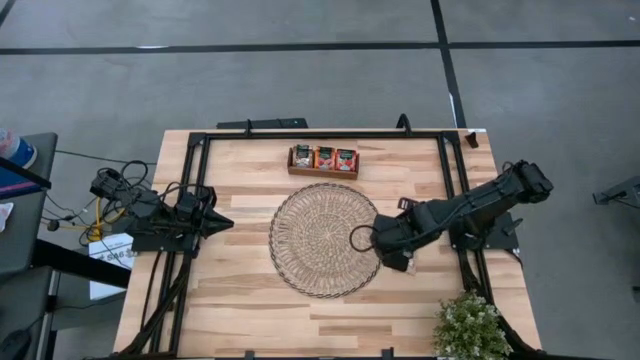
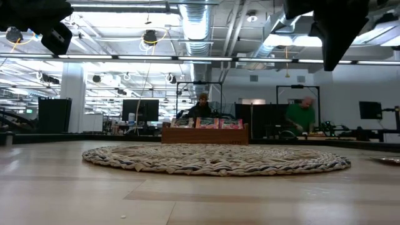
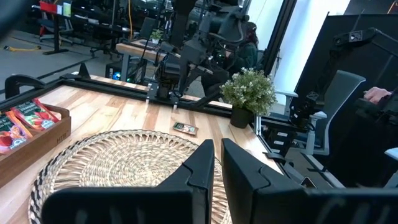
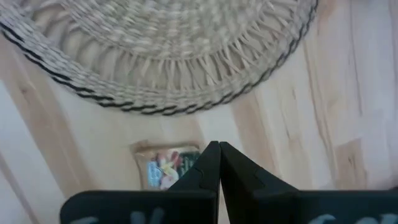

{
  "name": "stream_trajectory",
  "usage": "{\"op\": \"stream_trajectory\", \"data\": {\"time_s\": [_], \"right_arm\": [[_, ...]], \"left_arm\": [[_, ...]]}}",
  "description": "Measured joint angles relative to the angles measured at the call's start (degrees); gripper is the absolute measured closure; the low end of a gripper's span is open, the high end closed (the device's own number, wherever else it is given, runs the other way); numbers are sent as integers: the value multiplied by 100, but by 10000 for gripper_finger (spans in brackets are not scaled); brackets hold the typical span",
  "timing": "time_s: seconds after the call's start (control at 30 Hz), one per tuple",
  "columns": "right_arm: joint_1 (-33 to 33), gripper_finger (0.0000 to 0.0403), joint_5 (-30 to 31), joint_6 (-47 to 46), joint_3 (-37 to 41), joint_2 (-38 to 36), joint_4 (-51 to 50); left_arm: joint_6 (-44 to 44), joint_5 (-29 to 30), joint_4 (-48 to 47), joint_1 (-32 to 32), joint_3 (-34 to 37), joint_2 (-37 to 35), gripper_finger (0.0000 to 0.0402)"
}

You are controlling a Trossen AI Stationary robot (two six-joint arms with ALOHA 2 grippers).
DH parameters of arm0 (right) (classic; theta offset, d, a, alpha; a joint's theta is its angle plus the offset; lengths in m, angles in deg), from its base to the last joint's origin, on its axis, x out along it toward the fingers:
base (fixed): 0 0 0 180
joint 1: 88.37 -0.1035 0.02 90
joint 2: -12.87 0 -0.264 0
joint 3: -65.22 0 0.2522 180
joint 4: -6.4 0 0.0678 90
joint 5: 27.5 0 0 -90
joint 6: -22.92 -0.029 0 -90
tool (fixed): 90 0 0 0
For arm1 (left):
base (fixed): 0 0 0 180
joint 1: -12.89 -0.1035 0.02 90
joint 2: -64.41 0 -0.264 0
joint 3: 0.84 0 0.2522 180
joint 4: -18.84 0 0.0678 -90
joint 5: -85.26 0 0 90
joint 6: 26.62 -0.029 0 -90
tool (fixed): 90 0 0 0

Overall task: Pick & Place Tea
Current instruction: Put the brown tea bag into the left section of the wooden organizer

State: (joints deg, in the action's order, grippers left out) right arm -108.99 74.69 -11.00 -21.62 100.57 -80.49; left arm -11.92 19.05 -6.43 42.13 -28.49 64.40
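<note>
Just off the round woven mat (image 1: pixel 322 240) — on its right side — the right end effector (image 4: pixel 217 152) hangs clenched and empty above one tea sachet (image 4: pixel 163 165) lying flat on the desk (image 1: pixel 250 320); the left end effector (image 1: pixel 226 224) waits clenched at the desk's left edge — more sachets (image 1: pixel 324 158) fill the wooden tray (image 1: pixel 323 173)

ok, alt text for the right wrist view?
The right gripper, fingers shut and empty, points down at the wooden table just over a tea sachet lying flat. The sachet sits close beside the woven mat's dark-edged rim, not on it.
</note>
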Motion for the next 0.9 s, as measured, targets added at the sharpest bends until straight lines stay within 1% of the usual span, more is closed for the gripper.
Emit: {"op": "stream_trajectory", "data": {"time_s": [0.13, 0.2, 0.3, 0.4, 0.53, 0.6, 0.7, 0.8, 0.9], "right_arm": [[42, 403, -129, 55, 2, 0, -179], [42, 400, -339, 83, 2, 0, -172], [42, 384, -594, 83, 2, 0, -162], [42, 351, -628, -58, 2, 0, -162], [-49, 291, -622, -135, 30, 0, -144], [-145, 260, -630, -107, 185, -2, -34], [-322, 219, -635, -178, 632, 0, 39], [-451, 198, -505, -261, 1042, 2, 130], [-507, 196, -123, -218, 1294, -33, 377]], "left_arm": [[-1, 0, -1, 0, 0, 0, 380], [-2, 0, -2, -1, 0, 0, 380], [-2, 0, -2, -2, 0, 0, 380], [-2, 0, -2, -2, 0, 0, 380], [-3, 0, -2, 0, 0, 0, 380], [-4, 0, -2, 0, 0, 0, 380], [-2, 0, -2, -1, 0, 0, 380], [-3, 0, -2, -1, 0, 0, 380], [-1, 0, -2, 0, 0, 0, 380]]}}
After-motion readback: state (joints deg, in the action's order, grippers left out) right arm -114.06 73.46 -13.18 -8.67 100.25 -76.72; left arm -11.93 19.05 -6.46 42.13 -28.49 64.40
